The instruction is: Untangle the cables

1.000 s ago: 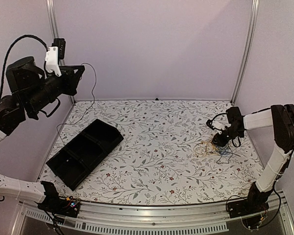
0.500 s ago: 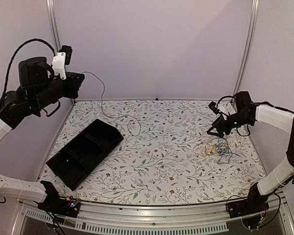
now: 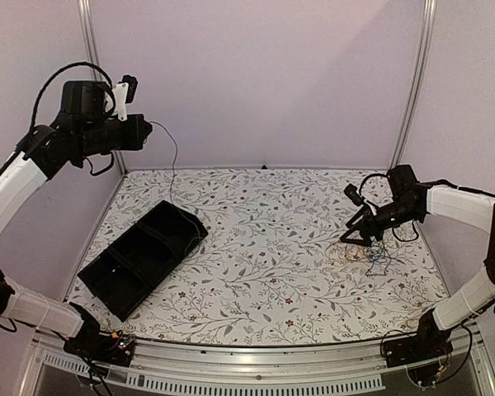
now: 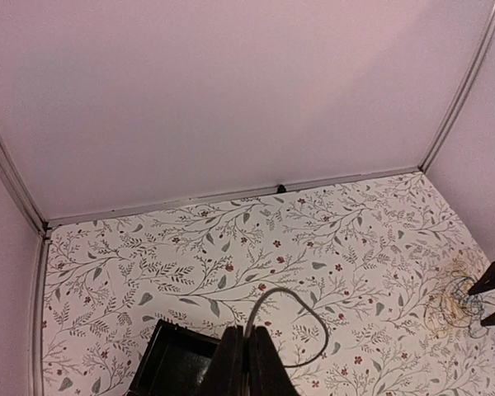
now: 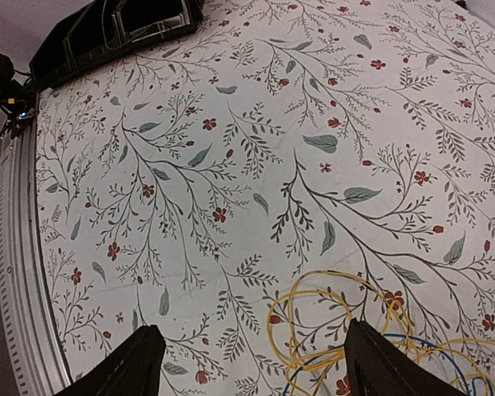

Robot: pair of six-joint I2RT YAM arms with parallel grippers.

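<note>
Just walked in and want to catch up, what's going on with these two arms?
The left gripper, raised high, is shut on a thin dark cable that hangs down towards the black compartment tray. The right gripper is open, low over the tangle of thin yellow and blue cables.

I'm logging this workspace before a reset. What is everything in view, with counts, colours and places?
Cloth: one, white with a leaf and flower print, covering the table.
Tray: one, black, with compartments, on the left of the cloth.
Yellow wires: several loops, count unclear, in a tangle on the right.
Blue wire: at least one, in the same tangle, on its near side.
Black wire: one, hanging from the left jaws towards the tray.
Left arm: white and black, high over the tray, jaws shut on the black wire.
Right arm: white and black, over the tangle, jaws open and holding nothing.
</note>
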